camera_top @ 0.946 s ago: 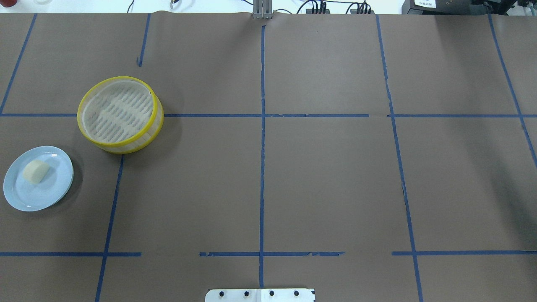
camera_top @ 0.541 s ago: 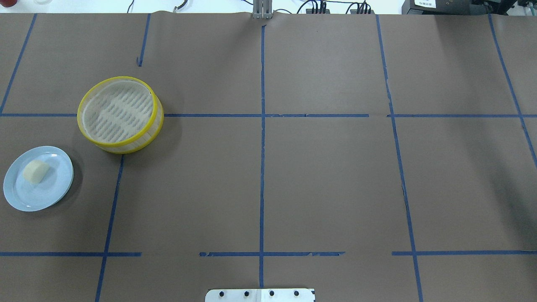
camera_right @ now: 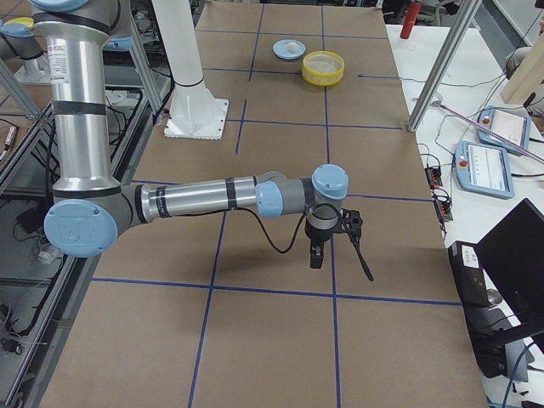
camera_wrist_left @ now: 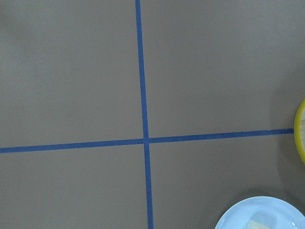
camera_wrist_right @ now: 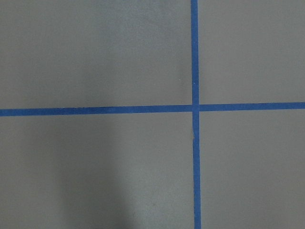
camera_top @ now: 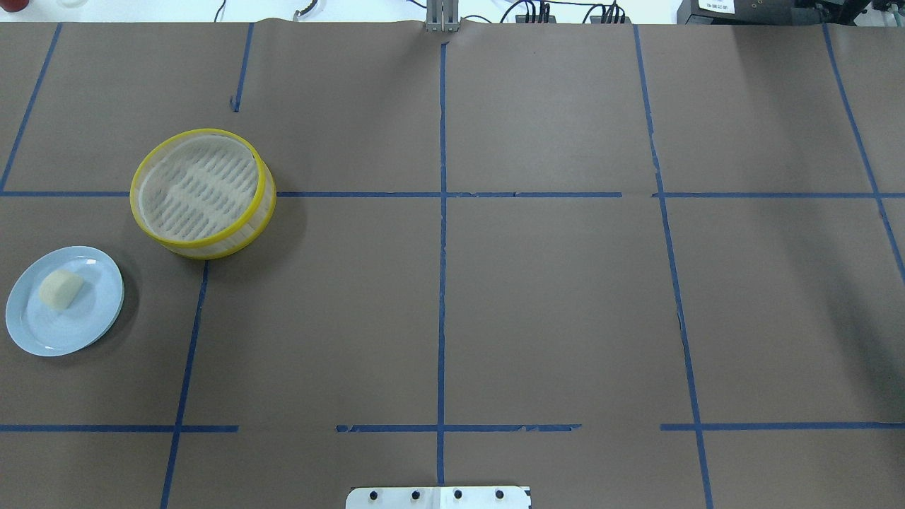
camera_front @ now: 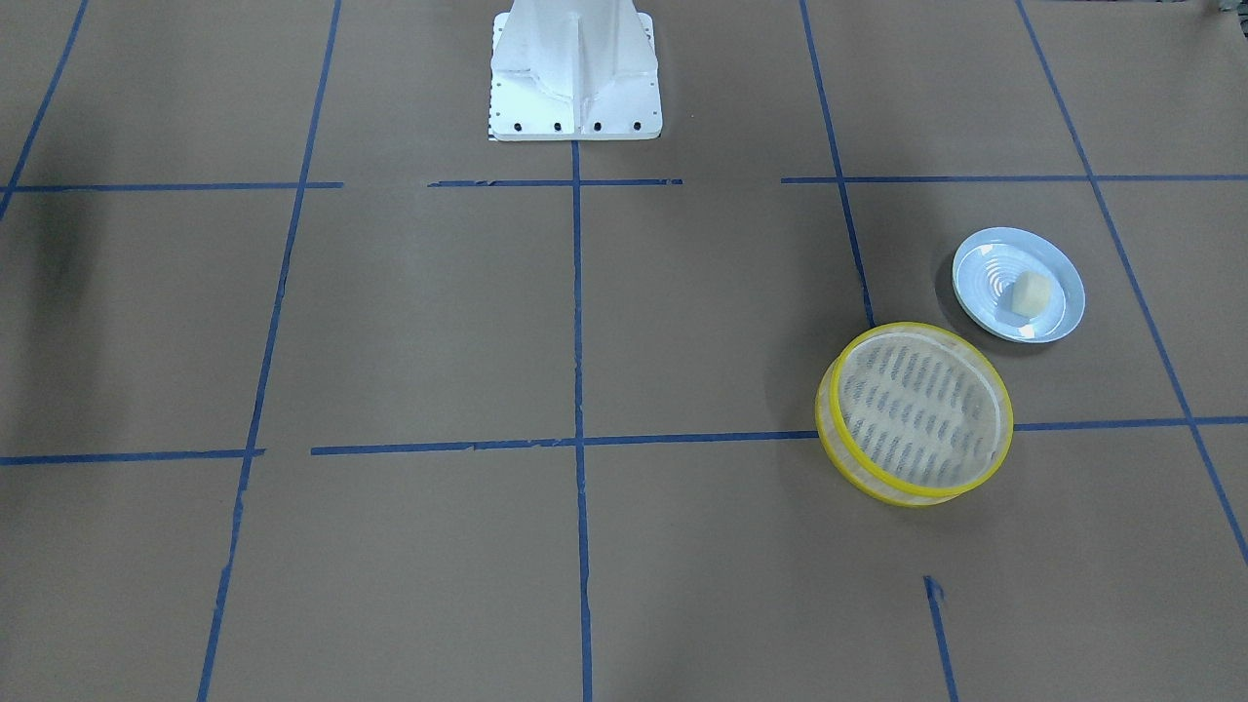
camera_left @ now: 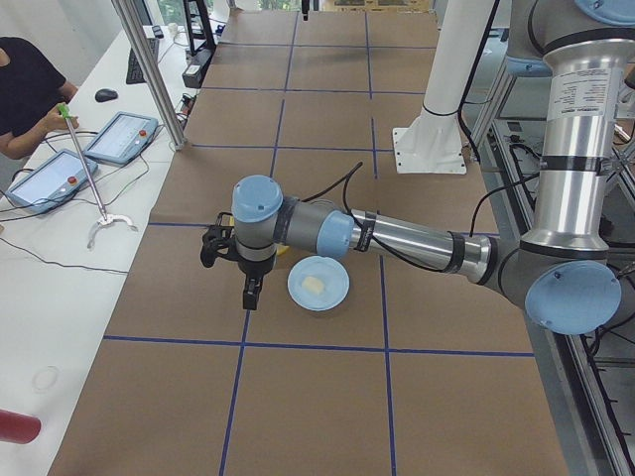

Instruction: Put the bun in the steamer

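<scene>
The bun [camera_top: 60,289], a small cream lump, lies on a pale blue plate [camera_top: 99,318] at the table's left edge; it also shows in the front view [camera_front: 1033,292]. The steamer [camera_top: 261,205], yellow-rimmed with a slotted beige bottom, stands just beyond the plate and holds nothing [camera_front: 990,458]. My left gripper [camera_left: 248,293] shows only in the exterior left view, hanging above the table beside the plate [camera_left: 335,296]. My right gripper [camera_right: 316,259] shows in the exterior right view and at the top edge of the exterior left view, far from both. I cannot tell whether either is open or shut.
The robot's white base [camera_front: 573,73] stands at mid-table. Blue tape lines grid the brown paper. An operator with a grabber stick [camera_left: 84,164] and tablets [camera_left: 121,136] sits along the far side. Metal posts [camera_left: 149,69] stand at that edge.
Bun, plate and steamer have not moved. A grey hooked tool has slid into view at the table's far edge.
</scene>
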You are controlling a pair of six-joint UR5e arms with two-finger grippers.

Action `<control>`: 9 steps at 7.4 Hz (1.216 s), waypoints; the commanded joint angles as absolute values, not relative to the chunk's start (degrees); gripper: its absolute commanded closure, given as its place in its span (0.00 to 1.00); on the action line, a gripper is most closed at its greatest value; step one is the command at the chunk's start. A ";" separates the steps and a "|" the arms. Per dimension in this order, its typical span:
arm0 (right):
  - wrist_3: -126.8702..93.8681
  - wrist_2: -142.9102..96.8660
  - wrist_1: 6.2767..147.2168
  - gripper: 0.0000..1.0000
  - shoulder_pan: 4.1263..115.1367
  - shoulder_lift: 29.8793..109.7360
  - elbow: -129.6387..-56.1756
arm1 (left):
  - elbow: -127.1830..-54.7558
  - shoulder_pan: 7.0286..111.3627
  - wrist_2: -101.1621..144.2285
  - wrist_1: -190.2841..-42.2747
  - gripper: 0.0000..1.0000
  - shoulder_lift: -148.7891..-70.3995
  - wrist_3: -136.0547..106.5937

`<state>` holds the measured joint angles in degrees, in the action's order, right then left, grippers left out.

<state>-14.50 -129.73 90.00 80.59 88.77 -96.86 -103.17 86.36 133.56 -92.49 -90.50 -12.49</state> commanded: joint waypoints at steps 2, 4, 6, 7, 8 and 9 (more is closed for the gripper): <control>-14.50 -129.73 90.00 0.00 80.60 88.77 -96.86 | -108.63 74.22 131.67 -108.36 0.00 -79.76 -32.00; -14.50 -129.73 90.00 0.00 80.51 88.77 -96.86 | -106.89 64.30 126.06 -121.69 0.00 -75.86 -44.95; -14.50 -129.73 90.00 0.00 80.60 88.77 -96.86 | -104.07 56.37 121.75 -128.12 0.00 -76.02 -52.97; -14.50 -129.73 90.00 0.00 80.60 88.77 -96.86 | -102.67 55.56 121.38 -128.23 0.00 -76.98 -53.00; -14.50 -129.73 90.00 0.00 80.60 88.77 -96.86 | -100.39 55.46 121.29 -128.23 0.00 -79.08 -53.00; -14.50 -129.73 90.00 0.00 80.60 88.77 -96.86 | -98.81 55.37 120.42 -128.23 0.00 -80.49 -52.91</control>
